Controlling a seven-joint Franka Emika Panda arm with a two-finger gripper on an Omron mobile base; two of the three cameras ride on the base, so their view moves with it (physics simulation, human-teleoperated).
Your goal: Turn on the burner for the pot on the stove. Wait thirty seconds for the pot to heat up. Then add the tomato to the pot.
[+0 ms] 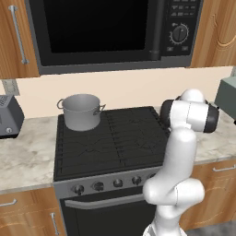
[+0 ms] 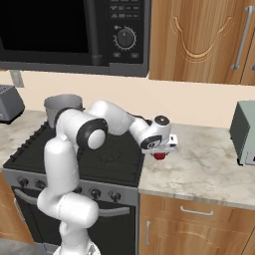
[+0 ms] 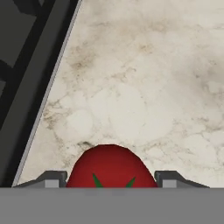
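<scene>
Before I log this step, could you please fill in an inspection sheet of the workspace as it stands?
Surface: beige marbled stone counter, flanking the stove.
Job's things: grey brushed-metal pot on back-left grate of black gas stove; small glossy red tomato on counter right of stove.
Clutter: grey toaster at left; grey-green box appliance at right.
Grippers: gripper straddling tomato, fingertips at either side; contact unclear.
Cables: nothing seen.
Surroundings: black microwave, wooden cabinets.

Glossy red tomato [image 3: 111, 166] on a mottled, matt stone table [image 3: 144, 87]; brushed grey metal pot [image 1: 81, 112]; dark matt stove [image 1: 113, 138] grates; wood-grain cabinets [image 2: 199, 40].
</scene>
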